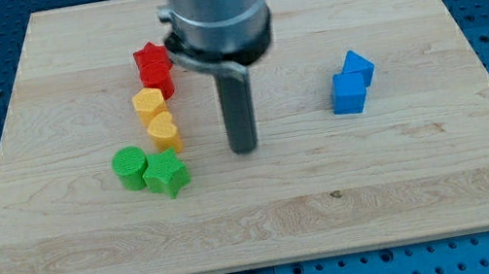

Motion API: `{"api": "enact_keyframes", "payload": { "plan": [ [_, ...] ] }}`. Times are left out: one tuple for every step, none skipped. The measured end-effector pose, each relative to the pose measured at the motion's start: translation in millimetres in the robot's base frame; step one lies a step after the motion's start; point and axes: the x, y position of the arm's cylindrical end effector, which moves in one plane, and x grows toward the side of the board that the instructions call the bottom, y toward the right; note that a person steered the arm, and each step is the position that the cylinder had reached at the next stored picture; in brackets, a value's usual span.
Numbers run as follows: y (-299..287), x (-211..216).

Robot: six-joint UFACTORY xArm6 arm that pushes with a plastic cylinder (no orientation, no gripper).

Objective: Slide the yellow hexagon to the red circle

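The yellow hexagon (149,104) lies left of the board's middle. It touches a red block (158,81) just above it, whose shape I cannot make out. A red star (151,57) sits on the far side of that red block. A yellow heart-like block (164,130) lies just below the hexagon. My tip (244,149) rests on the board to the right of this column, apart from it, about level with the green blocks.
A green circle (130,167) and a green star (166,173) lie side by side below the yellow blocks. Two blue blocks (357,67) (349,93) touch each other at the view's right. The wooden board (268,222) sits on a blue perforated table.
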Motion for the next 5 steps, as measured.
{"api": "enact_keyframes", "payload": {
  "plan": [
    [-5, 71],
    [-25, 100],
    [-28, 100],
    [-30, 100],
    [-30, 100]
  ]
}}
